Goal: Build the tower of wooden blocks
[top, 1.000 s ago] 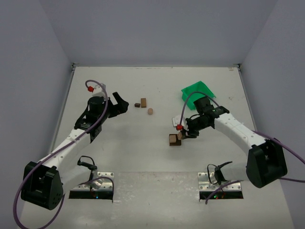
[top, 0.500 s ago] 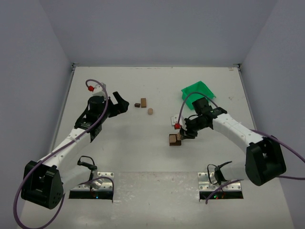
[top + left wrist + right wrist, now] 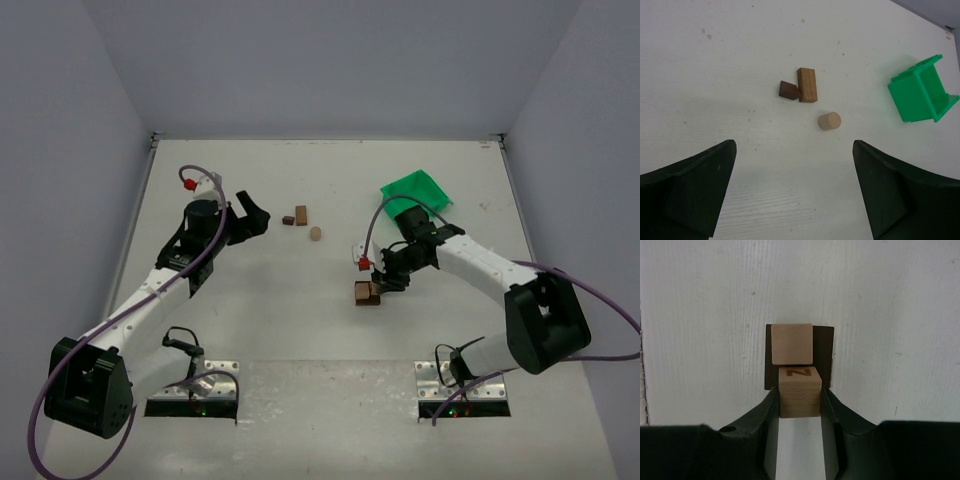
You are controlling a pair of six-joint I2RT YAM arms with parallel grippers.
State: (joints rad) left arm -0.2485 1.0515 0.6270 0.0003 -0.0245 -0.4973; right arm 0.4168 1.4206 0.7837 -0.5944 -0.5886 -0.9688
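The wood block tower [image 3: 365,294] stands mid-table as a flat dark brown block [image 3: 824,352] with a light tan cube [image 3: 791,343] on top. My right gripper [image 3: 799,393] is shut on another tan cube marked N [image 3: 799,399], held just next to the tan cube and over the dark block's near edge. In the top view the right gripper [image 3: 379,284] is at the tower's right side. Farther left, my left gripper [image 3: 794,192] hangs open and empty above the table. Ahead of it lie a small dark block [image 3: 788,91], a brown rectangular block [image 3: 807,85] and a tan cylinder [image 3: 829,121].
A green plastic bin [image 3: 415,192] lies tipped at the back right, behind the right arm; it also shows in the left wrist view [image 3: 920,92]. The loose blocks [image 3: 301,215] and cylinder [image 3: 315,234] sit between the two arms. Grey walls close in the table.
The right arm has lowered slightly with the N cube, which was already over the tower. The left arm has not moved.
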